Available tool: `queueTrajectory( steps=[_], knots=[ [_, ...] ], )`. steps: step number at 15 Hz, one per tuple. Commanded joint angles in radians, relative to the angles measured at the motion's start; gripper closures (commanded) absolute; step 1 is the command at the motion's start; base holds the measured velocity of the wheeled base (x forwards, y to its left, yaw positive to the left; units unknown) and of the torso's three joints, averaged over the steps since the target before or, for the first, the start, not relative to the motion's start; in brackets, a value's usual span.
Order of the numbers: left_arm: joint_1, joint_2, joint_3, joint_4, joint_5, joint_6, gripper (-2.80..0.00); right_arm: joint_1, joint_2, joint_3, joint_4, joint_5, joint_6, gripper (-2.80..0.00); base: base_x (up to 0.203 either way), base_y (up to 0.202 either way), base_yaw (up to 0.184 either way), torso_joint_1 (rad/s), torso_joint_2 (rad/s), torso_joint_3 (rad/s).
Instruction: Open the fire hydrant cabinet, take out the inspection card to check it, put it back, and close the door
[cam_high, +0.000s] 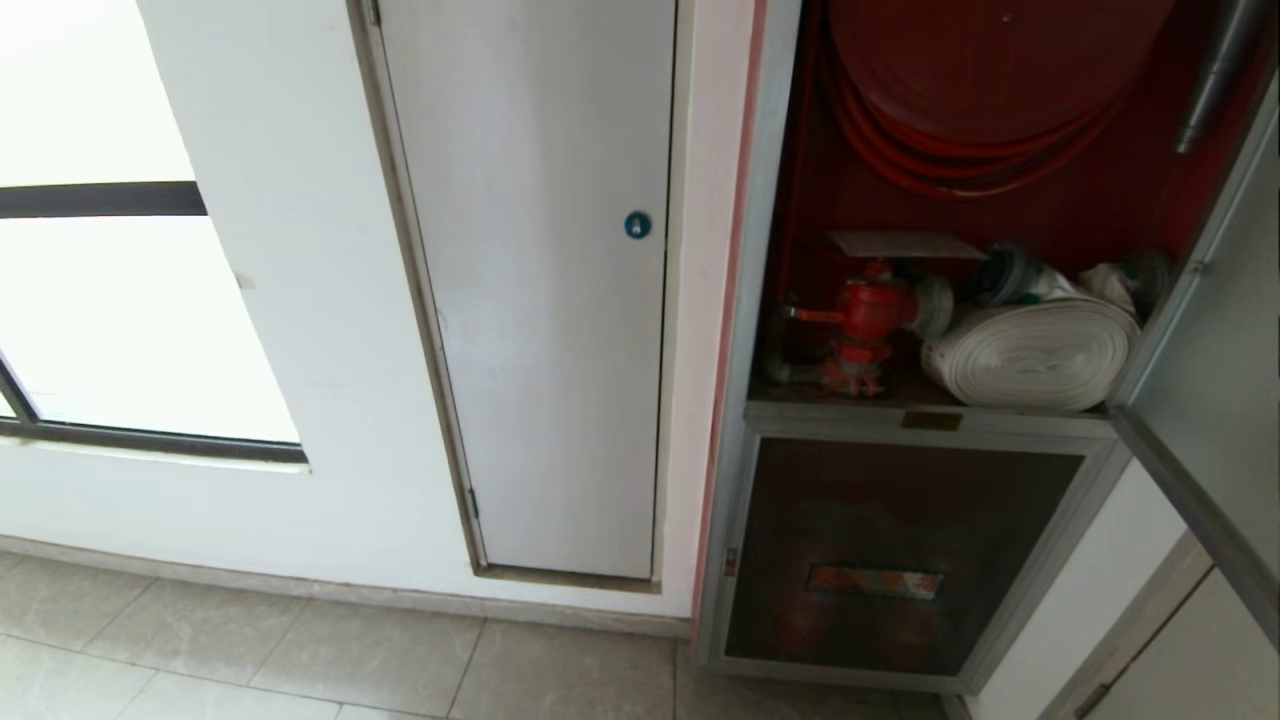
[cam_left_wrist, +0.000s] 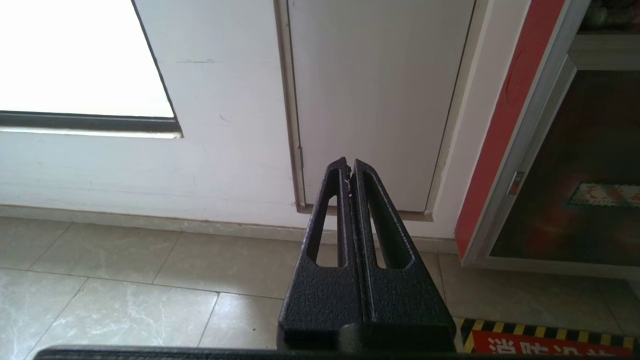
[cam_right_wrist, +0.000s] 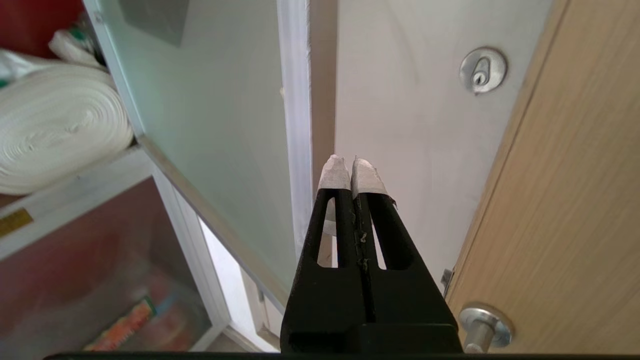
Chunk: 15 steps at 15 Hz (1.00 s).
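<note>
Right gripper (cam_right_wrist: 350, 167), fingers pressed together and empty, at lower centre beside the swung-open door (cam_right_wrist: 210, 130), giving access to the inspection card (cam_high: 905, 245).

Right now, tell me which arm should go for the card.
Right. The right claw, shut, sits beside the open door, close to the cabinet where the card lies above the valve. The left claw faces the white panel.

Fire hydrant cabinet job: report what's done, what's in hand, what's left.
Done: the door stands swung open, showing the red valve and white rolled hose. In hand: nothing; the right gripper is shut and empty beside the door's edge, the left gripper shut, idle. Left: the inspection card, atop the valve, then closing.
</note>
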Motion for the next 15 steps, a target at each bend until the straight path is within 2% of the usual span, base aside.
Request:
queueTrajectory(
  steps=[1,5,7,15],
  knots=[
    [0.0,-0.001,0.006,0.0,0.0,0.0,0.0,-0.001,0.048,0.009,-0.025,-0.009,0.005,0.0,0.0,0.0,0.0,0.0,0.0,0.0],
    [-0.001,-0.001,0.006,0.0,0.0,0.0,0.0,-0.01,0.158,-0.011,-0.11,-0.051,0.011,0.0,0.0,0.0,0.0,0.0,0.0,0.0],
    [0.001,-0.001,0.006,0.0,0.0,0.0,0.0,-0.06,0.203,-0.016,-0.166,-0.057,0.012,0.0,0.0,0.0,0.0,0.0,0.0,0.0],
    [0.001,-0.001,0.006,0.0,0.0,0.0,0.0,-0.073,0.107,-0.046,-0.177,-0.059,0.007,0.0,0.0,0.0,0.0,0.0,0.0,0.0]
  ],
)
